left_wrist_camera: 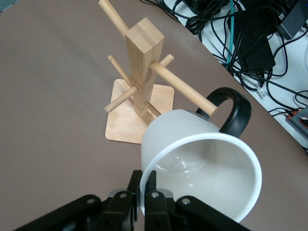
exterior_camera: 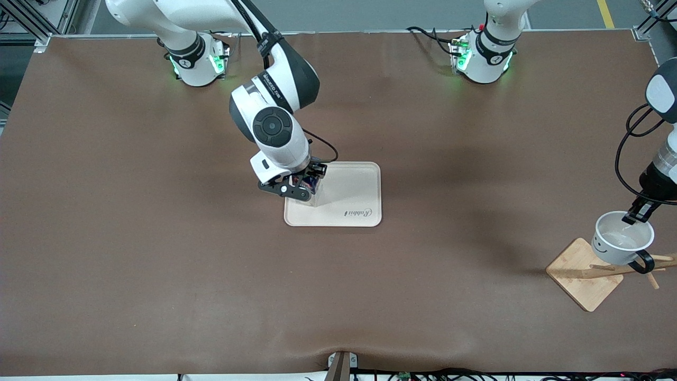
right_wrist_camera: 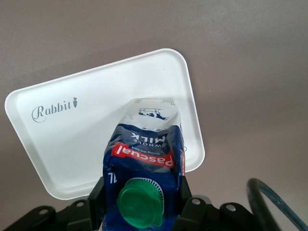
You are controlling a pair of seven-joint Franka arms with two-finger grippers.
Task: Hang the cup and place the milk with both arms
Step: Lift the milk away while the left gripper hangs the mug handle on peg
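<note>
My left gripper [exterior_camera: 637, 214] is shut on the rim of the white cup [exterior_camera: 620, 239], which has a smiley face and a black handle [left_wrist_camera: 231, 108]. It holds the cup tilted at the wooden mug rack [exterior_camera: 587, 272], with the handle round the tip of a peg [left_wrist_camera: 180, 85]. My right gripper [exterior_camera: 302, 186] is shut on the dark blue milk carton [right_wrist_camera: 144, 163] with its green cap [right_wrist_camera: 139, 206]. It holds the carton over the corner of the white tray [exterior_camera: 349, 203] toward the right arm's end; I cannot tell whether the carton touches the tray.
The rack stands near the table edge at the left arm's end, with several pegs [left_wrist_camera: 120, 98] sticking out. The tray [right_wrist_camera: 72, 144] bears the word Rabbit. Cables lie off the table beside the rack [left_wrist_camera: 250, 43].
</note>
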